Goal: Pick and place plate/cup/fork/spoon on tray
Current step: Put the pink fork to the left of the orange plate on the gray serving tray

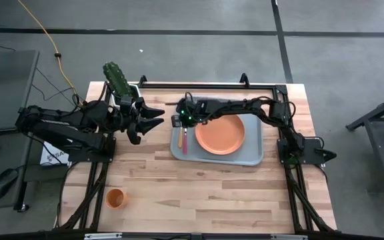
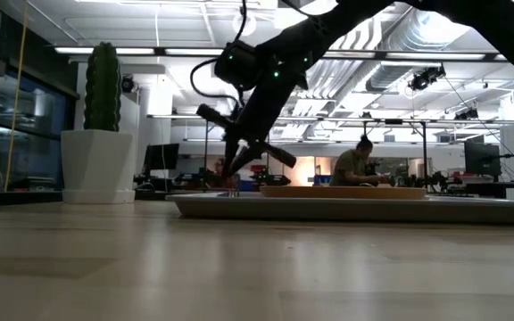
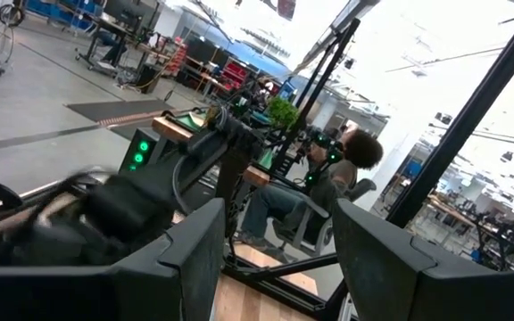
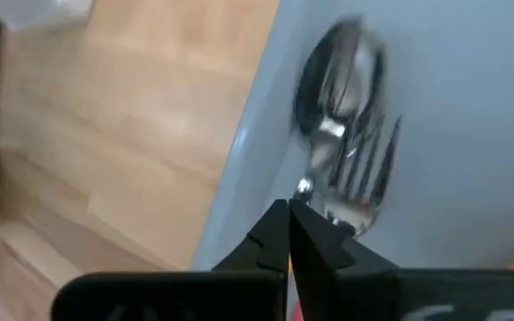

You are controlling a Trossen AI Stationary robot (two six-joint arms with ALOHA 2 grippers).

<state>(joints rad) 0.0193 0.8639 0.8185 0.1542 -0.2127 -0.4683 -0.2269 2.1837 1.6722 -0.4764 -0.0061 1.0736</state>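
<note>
Lying nearest the overhead camera's bottom edge, the small orange handleless cup (image 1: 115,198) is sitting alone on the light wooden table (image 1: 199,193), well apart from the large grey-blue rectangular tray (image 1: 253,159). I am seeing the round orange plastic plate (image 1: 220,134) resting in that tray, with the pink-handled fork (image 1: 185,141) and orange-handled spoon (image 1: 179,139) lying side by side along its left rim. My right gripper (image 1: 177,121) is hanging over their metal ends. My left gripper (image 1: 153,118) is waiting with fingers spread beside the cactus in a white pot (image 1: 120,85).

At table height, a seated person (image 2: 357,164) is showing behind the tray.

Through the right wrist, the fingertips (image 4: 289,225) are pressing together, gripping nothing, above the tines.
</note>
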